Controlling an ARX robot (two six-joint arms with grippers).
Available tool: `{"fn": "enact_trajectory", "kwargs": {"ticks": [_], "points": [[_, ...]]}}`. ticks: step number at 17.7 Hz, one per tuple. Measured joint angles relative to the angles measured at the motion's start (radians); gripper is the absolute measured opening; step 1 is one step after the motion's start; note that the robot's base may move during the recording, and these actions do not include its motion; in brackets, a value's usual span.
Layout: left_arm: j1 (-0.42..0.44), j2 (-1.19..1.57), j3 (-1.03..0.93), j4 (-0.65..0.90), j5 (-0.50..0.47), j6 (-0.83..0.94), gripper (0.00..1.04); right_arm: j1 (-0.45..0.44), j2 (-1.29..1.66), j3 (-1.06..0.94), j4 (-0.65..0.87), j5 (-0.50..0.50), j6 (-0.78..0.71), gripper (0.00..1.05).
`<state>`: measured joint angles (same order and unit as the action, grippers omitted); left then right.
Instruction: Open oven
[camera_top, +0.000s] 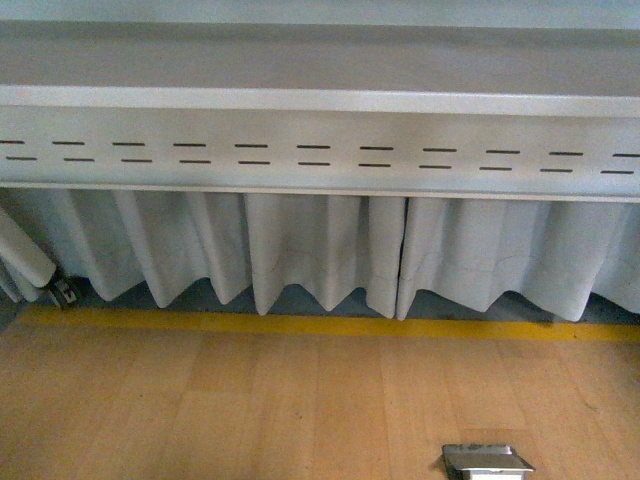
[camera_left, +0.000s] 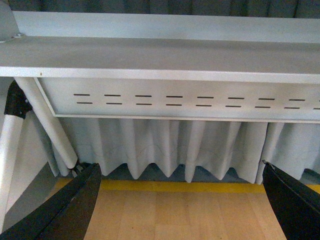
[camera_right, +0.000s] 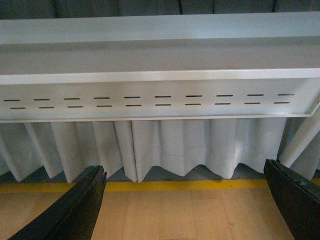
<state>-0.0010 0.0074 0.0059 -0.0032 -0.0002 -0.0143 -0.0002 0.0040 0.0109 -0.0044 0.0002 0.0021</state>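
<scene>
**Front view: slotted rail and curtain, oven out of frame**

Front view looks at a grey metal rail (camera_top: 320, 150) that runs across the whole width, with two rows of short dark slots. Below it hangs a white pleated curtain (camera_top: 320, 250). The curtain's hem ends just above a yellow stripe (camera_top: 320, 325), which borders a pale wood-grain surface (camera_top: 250, 410). A small silver metal piece (camera_top: 487, 462) lies on that surface at the lower edge of the picture. At far left, a white tube (camera_top: 25, 250) slants down beside the curtain.

The oven appears in none of the three views, so its place cannot be told.

The left wrist view shows the left gripper (camera_left: 180, 170) spread wide. Its two dark fingers (camera_left: 65, 210) stand at opposite lower corners with nothing between them, facing the same rail and curtain. The right gripper (camera_right: 183, 167) is likewise spread wide and holds nothing. Its dark fingers (camera_right: 70, 210) frame the curtain and the yellow stripe.
</scene>
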Motion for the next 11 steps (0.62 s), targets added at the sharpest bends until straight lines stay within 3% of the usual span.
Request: {"fn": "enact_trajectory", "kwargs": {"ticks": [11], "points": [[0.000,0.000,0.000,0.000,0.000,0.000,0.98,0.000,0.000,0.000,0.000,0.000,0.000,0.98]]}}
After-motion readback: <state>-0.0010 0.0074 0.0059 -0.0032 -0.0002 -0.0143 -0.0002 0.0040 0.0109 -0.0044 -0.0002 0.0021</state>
